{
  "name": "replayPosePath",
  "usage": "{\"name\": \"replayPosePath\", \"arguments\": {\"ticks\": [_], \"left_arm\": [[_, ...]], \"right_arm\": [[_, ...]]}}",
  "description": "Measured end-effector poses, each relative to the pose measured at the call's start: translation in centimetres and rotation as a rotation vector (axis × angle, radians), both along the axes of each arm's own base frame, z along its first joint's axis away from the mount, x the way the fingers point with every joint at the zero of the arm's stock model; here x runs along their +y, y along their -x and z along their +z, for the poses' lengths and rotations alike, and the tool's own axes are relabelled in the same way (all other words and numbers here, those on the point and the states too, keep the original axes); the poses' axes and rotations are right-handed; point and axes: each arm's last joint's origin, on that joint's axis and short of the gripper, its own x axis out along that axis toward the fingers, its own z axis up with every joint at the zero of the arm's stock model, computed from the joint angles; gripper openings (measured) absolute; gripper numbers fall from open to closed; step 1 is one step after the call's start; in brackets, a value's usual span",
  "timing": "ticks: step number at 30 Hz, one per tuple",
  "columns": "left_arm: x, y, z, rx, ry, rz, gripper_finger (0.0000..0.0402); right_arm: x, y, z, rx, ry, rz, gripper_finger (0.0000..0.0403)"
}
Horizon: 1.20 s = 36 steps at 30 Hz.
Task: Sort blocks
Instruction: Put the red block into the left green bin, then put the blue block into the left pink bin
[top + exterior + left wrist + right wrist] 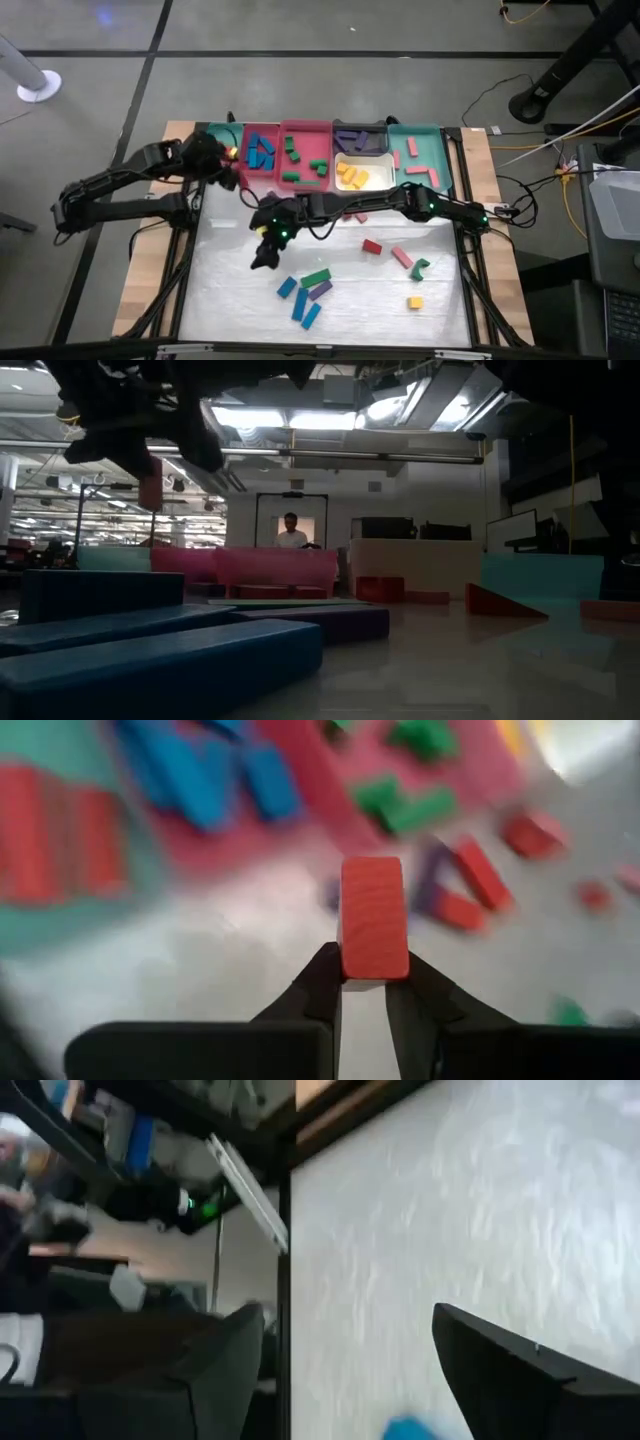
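Note:
My left gripper (228,168) hangs at the left end of the row of trays, shut on a red block (374,920). My right gripper (265,252) reaches across to the left part of the white mat. Its fingers (240,1370) stand wide open above the mat with nothing between them. A blue block (420,1430) lies just beyond them. Loose blocks lie on the mat: blue ones (300,305), two green ones (316,278), a purple one (320,291), a red one (372,246), a pink one (402,257) and a yellow one (414,301). My left gripper pinches the red block by its near end (372,970) between the two fingers. The block sticks out forward past the fingertips, in line with them. The fingers slant downward toward the trays. The block is lifted clear of table and trays.
Trays stand along the far edge: a pink one with blue blocks (262,150), a pink one with green blocks (305,158), a black one (360,138), a white one with yellow blocks (358,176) and a teal one (420,155). A person stands far behind the table (291,532).

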Motion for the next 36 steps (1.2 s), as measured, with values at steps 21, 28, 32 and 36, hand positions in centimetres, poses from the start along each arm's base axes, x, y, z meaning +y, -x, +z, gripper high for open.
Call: {"name": "replayPosePath", "arguments": {"ticks": [21,28,32,36], "left_arm": [[7.3,-2.0,-2.9,0.457,-0.324,0.334,0.0082],[8.8,-2.6,-5.1,0.595,-0.244,0.303,0.0121],[8.9,-2.7,-5.2,0.612,-0.245,0.271,0.0141],[8.7,-2.6,-4.0,0.620,-0.259,0.206,0.0149]], "right_arm": [[7.0,3.4,-2.5,-0.047,0.650,0.396,0.0289],[7.6,3.3,-3.8,-0.019,0.715,0.385,0.0289],[7.5,3.3,-4.9,0.016,0.715,0.397,0.0289],[7.4,3.3,-6.5,0.051,0.663,0.442,0.0289]]}}
